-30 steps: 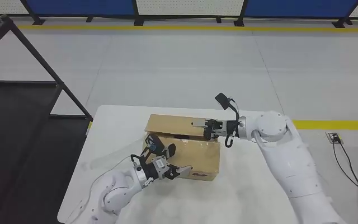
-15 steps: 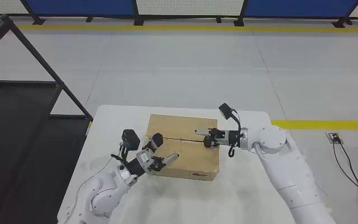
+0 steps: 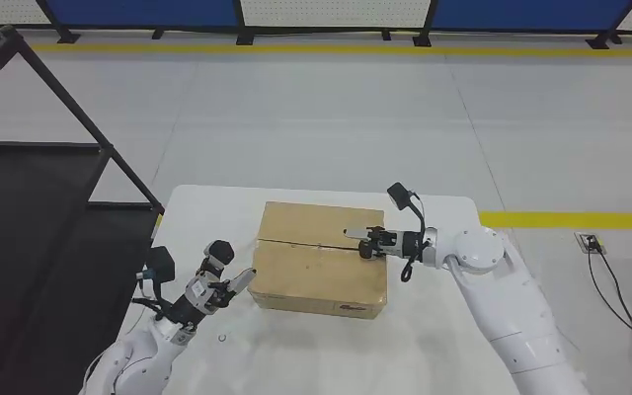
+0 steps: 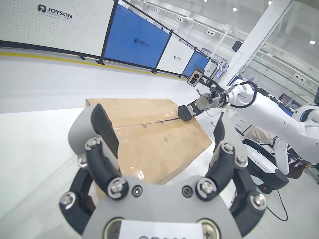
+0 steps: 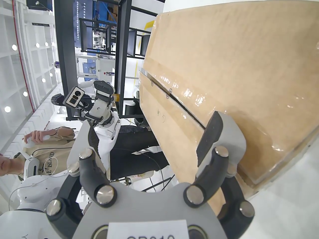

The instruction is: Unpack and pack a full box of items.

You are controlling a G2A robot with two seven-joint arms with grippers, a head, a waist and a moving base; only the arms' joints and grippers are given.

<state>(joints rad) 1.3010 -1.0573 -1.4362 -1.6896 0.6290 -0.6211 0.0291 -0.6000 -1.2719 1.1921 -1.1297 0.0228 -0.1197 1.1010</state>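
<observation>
Closing step I reckon: box [image 3: 316,276] shut, my R gripper [image 3: 355,240] apart on seam [image 3: 301,244], L gripper [image 3: 230,269] apart beside; next press it flat.

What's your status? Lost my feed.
Left pincer open, beside box. Right pincer open, touching its top seam. Box shut. Nothing in the way.

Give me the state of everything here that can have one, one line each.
box: closed, both top flaps down and meeting at a seam.
left gripper: open, empty, beside one end of the box.
right gripper: open, empty, one finger at the box's top seam.
</observation>
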